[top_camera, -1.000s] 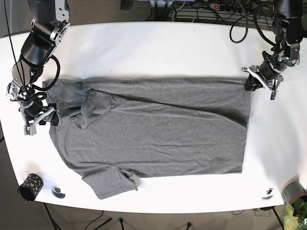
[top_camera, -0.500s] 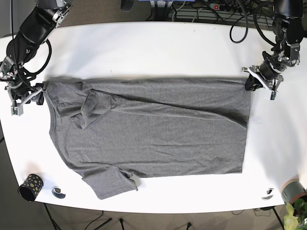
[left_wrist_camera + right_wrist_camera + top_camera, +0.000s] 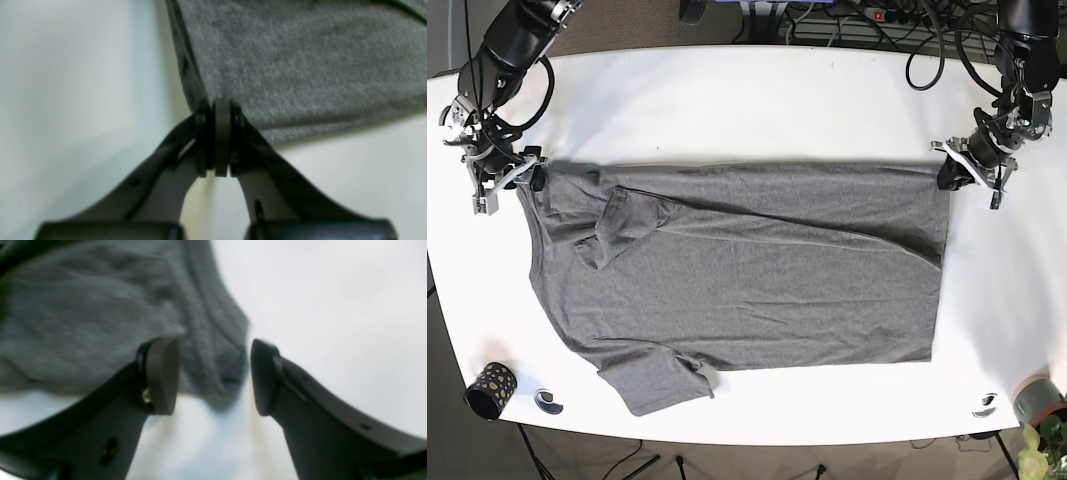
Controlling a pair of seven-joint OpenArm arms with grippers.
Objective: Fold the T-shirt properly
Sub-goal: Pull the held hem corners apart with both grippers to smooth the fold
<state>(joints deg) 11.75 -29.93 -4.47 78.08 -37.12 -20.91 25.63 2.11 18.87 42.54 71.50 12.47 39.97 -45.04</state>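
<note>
T-shirt (image 3: 747, 275): grey, spread flat across the middle of the white worktop (image 3: 747, 100), collar end toward 9 o'clock and hem toward 3 o'clock in the base view. One sleeve is folded in over the body near 10 o'clock; the other sleeve sticks out toward 7 o'clock.

Left gripper (image 3: 968, 170): at 3 o'clock in the base view, at the upper hem corner of the shirt. In the left wrist view its fingers (image 3: 203, 133) are clenched together with the edge of the grey cloth pinched between the pads; the cloth spreads from there toward 1 o'clock.

Right gripper (image 3: 509, 180): at 9 o'clock in the base view, by the shoulder corner of the shirt. In the right wrist view its fingers (image 3: 160, 373) are spread apart, released, with a bunched fold of the shirt edge lying between them; that view is blurred, so whether either pad touches the cloth cannot be told.

Cup (image 3: 490, 390): dark with pale speckles, at 7 o'clock near the worktop edge, apart from the shirt.

Small ring (image 3: 549, 401): just beside the cup, toward 3 o'clock from it.

Grey pot (image 3: 1037, 398): at 5 o'clock, at the worktop corner, with green leaves (image 3: 1042, 450) below it.

Cables (image 3: 927, 45): dark, looped at 1 o'clock along the far worktop edge.
</note>
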